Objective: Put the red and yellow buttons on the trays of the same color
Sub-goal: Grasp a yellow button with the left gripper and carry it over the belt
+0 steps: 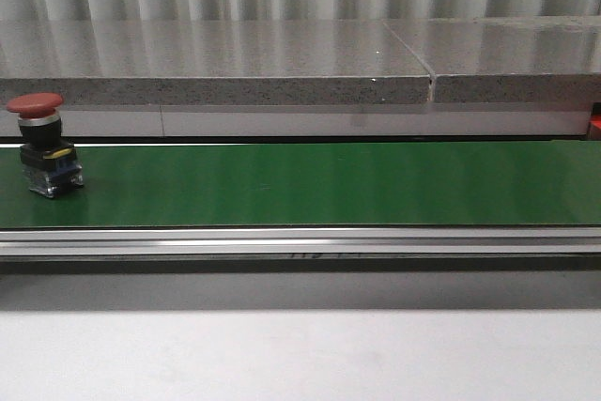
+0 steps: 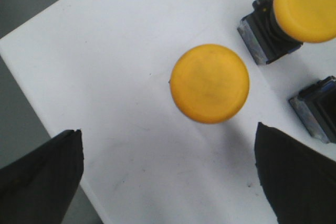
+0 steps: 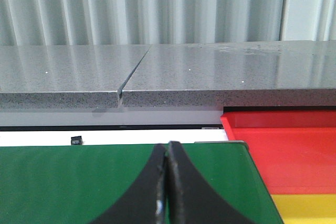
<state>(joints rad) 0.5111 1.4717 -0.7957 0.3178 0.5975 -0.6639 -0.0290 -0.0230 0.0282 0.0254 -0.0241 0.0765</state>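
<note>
A red button point(image 1: 38, 143) with a silver collar and black body stands upright at the far left of the green belt point(image 1: 319, 185); no gripper shows in the front view. My left gripper point(image 2: 168, 182) is open above a white surface point(image 2: 121, 51), nothing between its fingers point(image 2: 42, 177). Just beyond them stands a yellow button point(image 2: 210, 83), seen cap-on. A second yellow button point(image 2: 304, 6) stands farther off. My right gripper point(image 3: 167, 148) is shut on nothing, high over the belt's right end. Beside that end lie a red tray point(image 3: 283, 150) and a yellow tray point(image 3: 304, 208).
A grey stone ledge point(image 1: 282, 68) runs behind the belt, and a metal rail point(image 1: 300, 241) runs along its front. Another switch block point(image 2: 317, 111) lies by the left gripper's far finger. A small black piece point(image 3: 76, 140) sits on the white strip behind the belt.
</note>
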